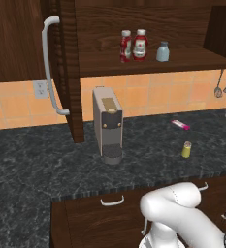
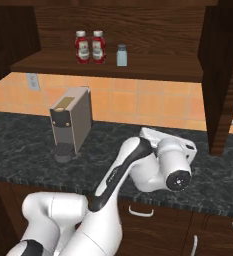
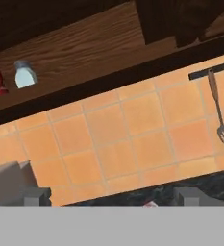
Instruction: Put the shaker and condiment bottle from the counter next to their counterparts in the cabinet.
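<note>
Shaker left on the surface, both red bottles already on the cabinet shelf

The shaker stands upright on the surface, well right of the coffee machine and just in front of the pink tube. The gripper, fingers spread with nothing between, points at the tiled wall above it, so the reach is downward.

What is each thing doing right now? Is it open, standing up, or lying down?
cabinet: door swung open, shelf showing.
two red bottles: upright on the shelf, side by side.
blue-grey shaker: upright on the shelf, right of the bottles.
yellow-green shaker: upright on the counter.
pink-and-white tube: lying flat on the counter.
coffee machine: upright on the counter.
drawers: shut.
gripper: open, holding nothing.
</note>
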